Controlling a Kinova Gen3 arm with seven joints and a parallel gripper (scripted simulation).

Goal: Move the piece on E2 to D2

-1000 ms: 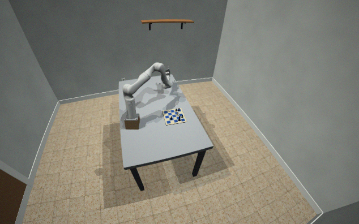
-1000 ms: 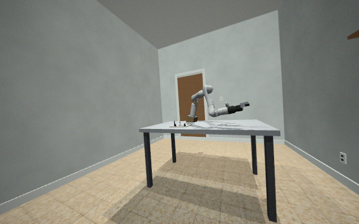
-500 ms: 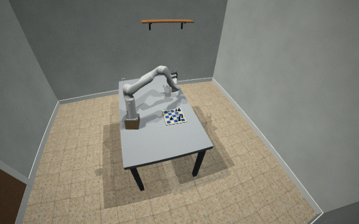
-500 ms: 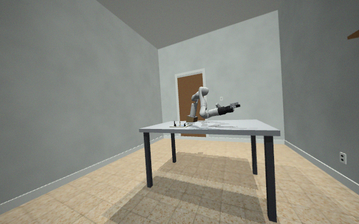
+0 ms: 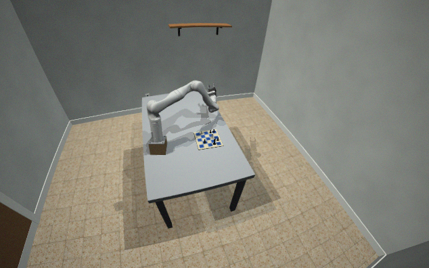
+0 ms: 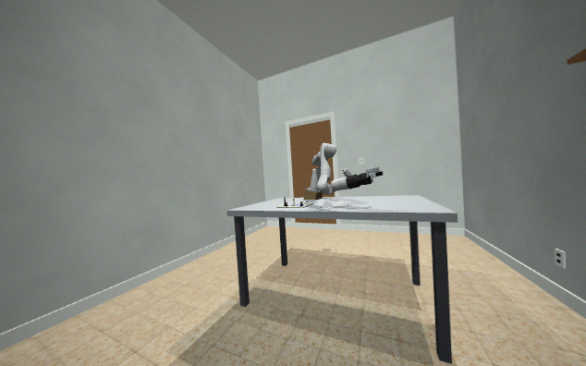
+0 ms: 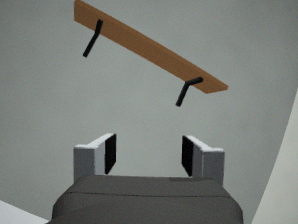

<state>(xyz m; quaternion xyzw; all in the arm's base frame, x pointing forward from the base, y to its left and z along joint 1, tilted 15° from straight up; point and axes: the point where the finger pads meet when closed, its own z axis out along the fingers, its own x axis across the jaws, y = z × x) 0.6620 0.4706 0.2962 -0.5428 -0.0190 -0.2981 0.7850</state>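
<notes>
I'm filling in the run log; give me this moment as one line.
phase: approach | gripper: open, empty, facing wall shelf | chessboard: untouched, pieces upright | E2 move: not yet begun

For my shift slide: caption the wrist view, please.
Open, empty tool aimed at the wall-mounted wooden shelf, chessboard out of view.

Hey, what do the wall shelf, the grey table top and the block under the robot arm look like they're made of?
The brown wall shelf looks like wood, matte, on two dark, probably metal brackets. The pale grey table top seems painted or laminate: flat colour, smooth, with soft shadows and no grain, on dark legs that may be metal. The brown block under the arm looks wooden, though its grain is too small to tell.
</notes>
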